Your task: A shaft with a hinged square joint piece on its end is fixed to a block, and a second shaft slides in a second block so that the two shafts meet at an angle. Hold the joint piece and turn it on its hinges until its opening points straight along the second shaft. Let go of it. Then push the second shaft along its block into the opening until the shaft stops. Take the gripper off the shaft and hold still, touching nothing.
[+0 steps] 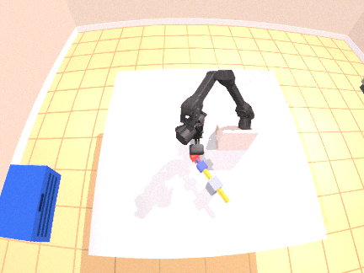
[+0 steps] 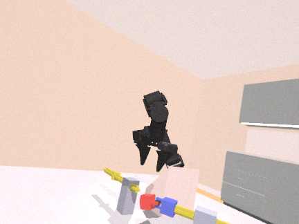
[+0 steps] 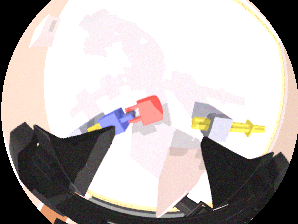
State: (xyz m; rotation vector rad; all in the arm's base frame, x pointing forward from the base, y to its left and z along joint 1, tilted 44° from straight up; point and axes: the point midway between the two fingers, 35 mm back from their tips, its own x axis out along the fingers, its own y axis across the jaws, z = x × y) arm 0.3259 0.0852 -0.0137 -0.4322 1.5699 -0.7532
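one gripper [image 2: 151, 162] open – second shaft [image 2: 116, 176] half-hidden

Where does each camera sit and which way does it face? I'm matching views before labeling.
Top: overhead, looking down on the white table; whole arm shows.
Exterior: low at table level, looking across at the red joint piece; open jaws hang above it.
Wrist: on the gripper, looking down between the jaws.
All share the red joint piece and blue piece.

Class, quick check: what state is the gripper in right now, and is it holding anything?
Gripper: open wide, holding nothing, raised above the red joint piece.
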